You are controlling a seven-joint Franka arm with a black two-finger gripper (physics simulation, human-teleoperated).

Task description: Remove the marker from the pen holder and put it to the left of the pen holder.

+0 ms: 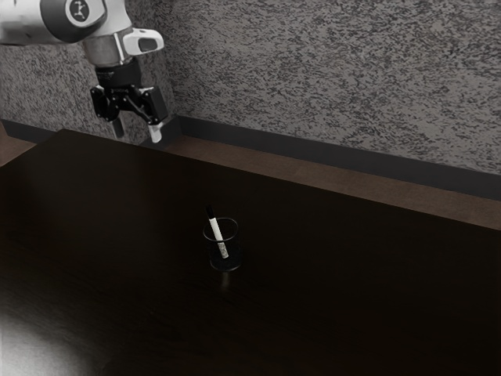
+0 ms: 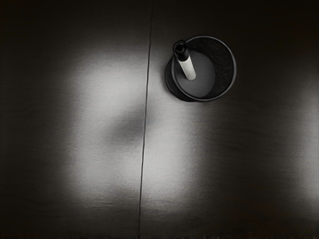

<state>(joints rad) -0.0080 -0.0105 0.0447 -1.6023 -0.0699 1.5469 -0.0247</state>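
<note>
My gripper (image 1: 138,133) is high at the exterior view's upper left, above the table's far left part, its two fingers spread apart with nothing between them. The round, dark mesh pen holder (image 1: 225,265) stands upright on the table, well away from the gripper and lower. In it leans the marker (image 1: 218,236), white with a black cap that sticks out above the rim. From above, the wrist view has the pen holder (image 2: 227,74) and the marker (image 2: 186,66), its capped end resting over the rim.
The dark table (image 1: 352,274) extends around the pen holder on all sides, and a thin seam crosses its top (image 2: 109,164) beside the holder in the wrist view. A grey patterned wall (image 1: 337,78) rises behind the table.
</note>
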